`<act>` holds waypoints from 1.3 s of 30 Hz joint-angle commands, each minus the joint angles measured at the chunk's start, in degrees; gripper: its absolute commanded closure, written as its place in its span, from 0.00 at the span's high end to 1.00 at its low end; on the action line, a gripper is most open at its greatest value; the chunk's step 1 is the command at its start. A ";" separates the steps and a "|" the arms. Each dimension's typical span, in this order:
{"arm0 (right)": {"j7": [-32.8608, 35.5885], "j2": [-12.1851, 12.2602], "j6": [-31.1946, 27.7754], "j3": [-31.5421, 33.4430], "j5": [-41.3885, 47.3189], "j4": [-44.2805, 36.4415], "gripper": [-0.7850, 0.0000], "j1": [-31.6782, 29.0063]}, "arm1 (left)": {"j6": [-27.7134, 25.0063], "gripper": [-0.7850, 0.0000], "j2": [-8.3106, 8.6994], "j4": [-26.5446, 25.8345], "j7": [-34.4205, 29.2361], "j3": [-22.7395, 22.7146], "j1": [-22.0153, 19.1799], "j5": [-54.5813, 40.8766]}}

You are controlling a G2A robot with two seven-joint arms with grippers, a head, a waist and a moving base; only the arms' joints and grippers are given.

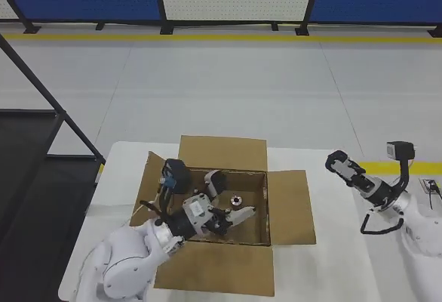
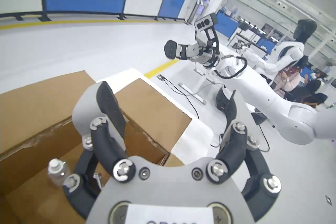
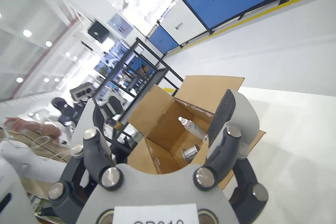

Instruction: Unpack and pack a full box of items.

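The cardboard box (image 1: 289, 208) stands open on the white counter (image 1: 334, 257). The left claw (image 2: 168, 93) hangs over the box's mouth with its fingers spread wide. A spray bottle (image 3: 191, 128) and a small metal can (image 3: 190, 152) lie on the box floor beneath it. The right claw (image 3: 160, 104) is also spread open, raised above the counter, well apart from the box on its right side.

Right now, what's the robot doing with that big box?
The left gripper is open above the inside of the open cardboard box, holding nothing. A white spray bottle and a shiny metal piece lie in the box. The right gripper is open too, over the table beside the box.
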 commanded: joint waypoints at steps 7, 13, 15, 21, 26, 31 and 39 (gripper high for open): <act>-5.21 -1.22 9.17 -11.90 -18.08 -5.08 1.00 3.89 | -3.76 1.00 1.46 -8.16 8.13 -19.32 19.15 -4.47; -5.72 -1.29 9.79 -12.26 -18.56 -5.12 1.00 4.06 | -6.22 1.00 1.61 -8.06 12.59 -27.29 27.16 -8.52; -5.72 -1.29 9.79 -12.26 -18.56 -5.12 1.00 4.06 | -6.22 1.00 1.61 -8.06 12.59 -27.29 27.16 -8.52; -5.72 -1.29 9.79 -12.26 -18.56 -5.12 1.00 4.06 | -6.22 1.00 1.61 -8.06 12.59 -27.29 27.16 -8.52; -2.12 -1.44 7.09 -17.01 -24.90 -7.66 1.00 5.39 | -4.61 1.00 1.69 -7.04 13.03 -27.47 26.51 -9.35; 2.25 -2.45 9.92 -26.53 -37.99 -9.86 1.00 10.47 | -3.06 1.00 2.15 -4.78 11.75 -32.06 25.84 -17.96; 8.14 -6.55 13.93 -44.31 -50.71 -2.55 1.00 21.65 | -3.69 1.00 3.10 -0.62 8.36 -42.82 27.00 -29.81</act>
